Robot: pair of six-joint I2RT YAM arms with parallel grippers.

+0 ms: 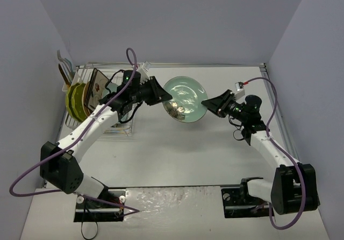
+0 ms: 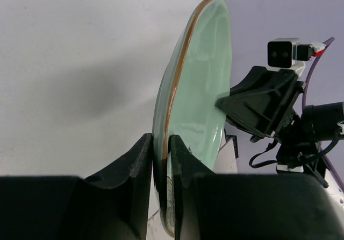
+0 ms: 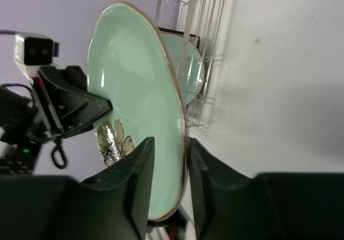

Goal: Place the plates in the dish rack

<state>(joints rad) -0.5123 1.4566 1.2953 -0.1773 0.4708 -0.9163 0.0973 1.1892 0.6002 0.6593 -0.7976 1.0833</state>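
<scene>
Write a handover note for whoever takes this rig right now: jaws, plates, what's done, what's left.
Left gripper: jaws shut on the rim of the pale teal plate.
Right gripper: jaws straddle the opposite rim; grip unclear.
The plate hangs in the air between the arms, right of the dish rack.
Done: lime-green plates, a square plate and a second teal plate stand in the rack.
Left: slot the held plate.

- The teal plate [image 1: 185, 97] I hold is pale, brown-rimmed, with a dark flower print.
- At nine o'clock: silver wire rack [image 1: 119, 129], lime-green plates [image 1: 75, 102], a dark-rimmed floral square plate [image 1: 97, 89].
- My left pincer [image 1: 167, 97] and right pincer [image 1: 207, 104]: black.
</scene>
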